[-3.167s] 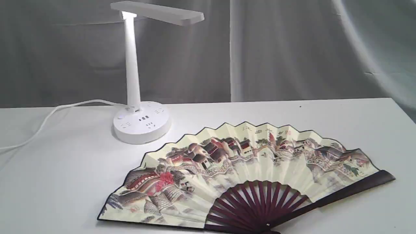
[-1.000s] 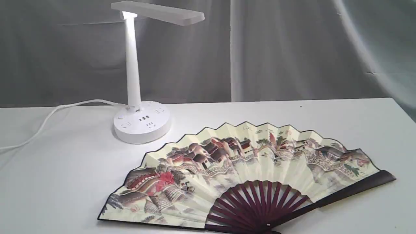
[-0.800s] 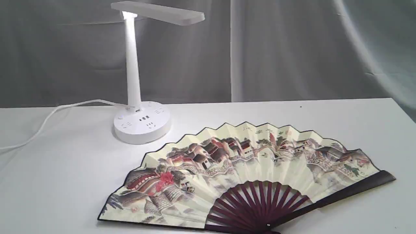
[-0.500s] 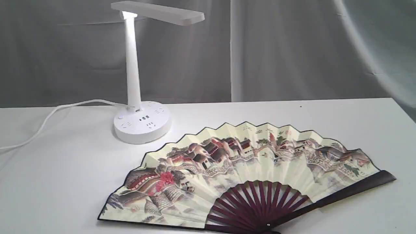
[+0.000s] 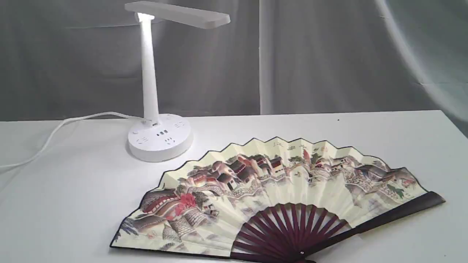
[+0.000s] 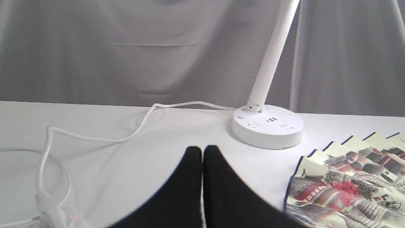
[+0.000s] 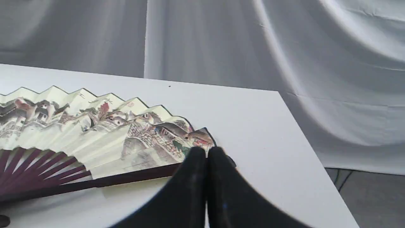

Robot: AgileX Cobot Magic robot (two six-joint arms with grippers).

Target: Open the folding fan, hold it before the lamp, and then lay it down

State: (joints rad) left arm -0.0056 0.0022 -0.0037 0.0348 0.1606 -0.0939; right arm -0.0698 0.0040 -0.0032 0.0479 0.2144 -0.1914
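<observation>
In the exterior view, the folding fan [image 5: 278, 190] is lying flat and wide open on the white table [image 5: 73, 204]. It is lying near the lamp [image 5: 150, 91], on the side away from the lamp's cord [image 5: 55, 133], and its black edge is not touching the round base. No arm is showing here. In the left wrist view, the left gripper [image 6: 202, 152] is hanging in front of the lamp's base with its two black fingers pressed together and nothing between them. Only a corner of the fan is peeking in. This view is showing the cord looping away from the lamp, which the right wrist view is not showing. In the right wrist view, the right gripper [image 7: 206, 152] is closed tight too and is holding nothing. Its tips are sitting in front of the end of the fan farthest from the lamp, and I cannot tell here if they are touching it. The lamp is not showing at all. The fan is looking very light. Its paper is looking thin and easy to tear or crush, but the dark outer rib [image 7: 126, 179] is looking stiff, so that rib is probably the best place to pinch. The task is looking about finished.
</observation>
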